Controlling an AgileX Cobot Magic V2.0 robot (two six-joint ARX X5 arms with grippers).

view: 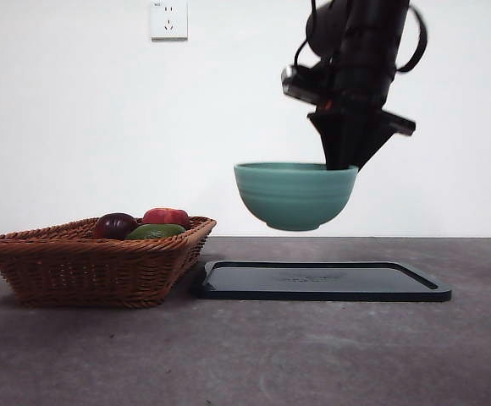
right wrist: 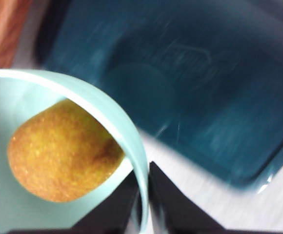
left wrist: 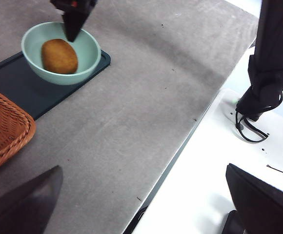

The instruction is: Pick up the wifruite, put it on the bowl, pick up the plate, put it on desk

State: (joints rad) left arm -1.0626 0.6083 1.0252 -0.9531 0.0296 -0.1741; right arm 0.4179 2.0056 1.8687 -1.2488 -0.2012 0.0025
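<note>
Brown woven wicker basket [view: 93, 262], front view at 8 o'clock: dark purple, red and green fruit. Flat dark rectangular tray [view: 322, 281] on the speckled grey desk [view: 313, 355]. Above the tray, airborne: ribbed mint-teal ceramic bowl [view: 295, 195], rim pinched by the right claw [right wrist: 145, 195]. Only the wrist views show the dull orange-brown wifruite [right wrist: 63, 156] inside. Left claw [left wrist: 141, 204]: jaws wide, empty.
</note>
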